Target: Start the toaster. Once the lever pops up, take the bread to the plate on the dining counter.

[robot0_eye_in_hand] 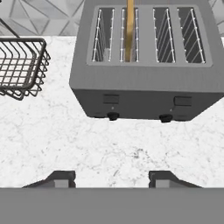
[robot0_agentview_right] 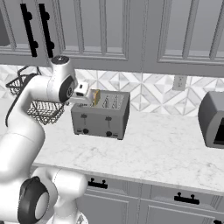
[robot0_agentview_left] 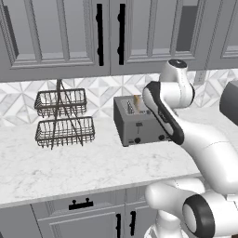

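The grey four-slot toaster (robot0_agentview_left: pixel 139 124) (robot0_agentview_right: pixel 101 116) (robot0_eye_in_hand: pixel 144 87) stands on the marble counter against the tiled wall. A tan slice of bread (robot0_agentview_left: pixel 137 101) (robot0_agentview_right: pixel 95 97) (robot0_eye_in_hand: pixel 129 30) sticks up out of its second slot from the left. My gripper (robot0_eye_in_hand: pixel 112 178) hangs above and in front of the toaster, looking down on its front face with the two black knobs. Its fingertips (robot0_eye_in_hand: pixel 61 177) stand wide apart with bare counter between them, so it is open and holds nothing. The plate and the dining counter are out of view.
A two-tier wire basket rack (robot0_agentview_left: pixel 62 116) (robot0_agentview_right: pixel 39 109) (robot0_eye_in_hand: pixel 19 65) stands left of the toaster. A dark grey appliance (robot0_agentview_right: pixel 213 118) (robot0_agentview_left: pixel 230 100) sits at the right. Grey wall cabinets (robot0_agentview_left: pixel 69 32) hang overhead. Bare marble (robot0_agentview_right: pixel 166 144) stretches right of the toaster.
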Available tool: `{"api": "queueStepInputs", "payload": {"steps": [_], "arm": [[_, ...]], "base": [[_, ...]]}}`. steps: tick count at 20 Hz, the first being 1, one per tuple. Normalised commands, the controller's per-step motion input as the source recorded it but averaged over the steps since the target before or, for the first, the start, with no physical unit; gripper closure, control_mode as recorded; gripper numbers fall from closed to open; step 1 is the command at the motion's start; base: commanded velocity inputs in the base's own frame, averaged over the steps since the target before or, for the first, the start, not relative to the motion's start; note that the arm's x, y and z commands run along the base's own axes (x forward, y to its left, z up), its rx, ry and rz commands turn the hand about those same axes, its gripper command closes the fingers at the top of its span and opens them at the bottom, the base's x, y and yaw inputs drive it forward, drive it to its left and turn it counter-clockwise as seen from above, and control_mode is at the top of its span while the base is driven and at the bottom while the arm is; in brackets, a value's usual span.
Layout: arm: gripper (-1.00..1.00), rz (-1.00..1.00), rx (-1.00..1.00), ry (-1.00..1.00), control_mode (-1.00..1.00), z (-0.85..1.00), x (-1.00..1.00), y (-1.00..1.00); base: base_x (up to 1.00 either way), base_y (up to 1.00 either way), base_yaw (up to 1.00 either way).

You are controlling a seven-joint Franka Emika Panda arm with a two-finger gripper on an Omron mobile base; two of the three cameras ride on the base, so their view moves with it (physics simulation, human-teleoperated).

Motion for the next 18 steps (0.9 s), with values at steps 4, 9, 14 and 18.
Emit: {"api": "queueStepInputs", "payload": {"steps": [4, 9, 14, 18], "arm": [[1.0, 0.0, 0.0, -0.01, -1.0, -0.06, 0.22, 0.09], [1.0, 0.0, 0.0, 0.0, -1.0, -0.19, 0.12, 0.0], [1.0, 0.0, 0.0, 0.0, -1.0, -0.31, 0.09, 0.0], [1.0, 0.0, 0.0, 0.0, -1.0, -0.28, 0.08, 0.01]], "base": [[0.0, 0.0, 0.0], [0.0, 0.0, 0.0], [0.0, 0.0, 0.0], [0.0, 0.0, 0.0]]}}
